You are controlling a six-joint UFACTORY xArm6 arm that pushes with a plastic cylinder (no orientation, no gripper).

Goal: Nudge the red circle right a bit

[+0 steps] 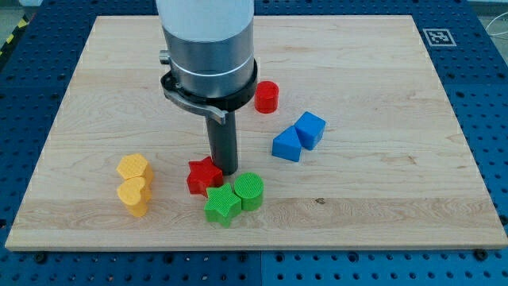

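The wooden worktop [381, 199] fills most of the view, and our arm's grey housing comes down over its upper middle. We carry no gripper at all — only the dark rod, so there is nothing to be wide, narrow or holding. Our tip [225, 171] sits low in the middle of the board, just beside the red star [203, 175] on its right and above the green star [221, 204] and green circle [248, 190].

Right of the rod lie the blue triangular block [286, 145] and the blue cube [309, 129], touching each other. At the view's left sit the yellow hexagon [133, 168] and the yellow heart [134, 195], close together.

Smallest is our target, the red circle [267, 97] — a short upright cylinder standing alone near the board's centre, just right of the housing and above the blue pair.

We judge it light, rigid and ready to slide on smooth wood. No hold is possible, so contact belongs on its left wall, dead centre; an off-centre touch would likely send it curving away. A short, gentle push should suffice.
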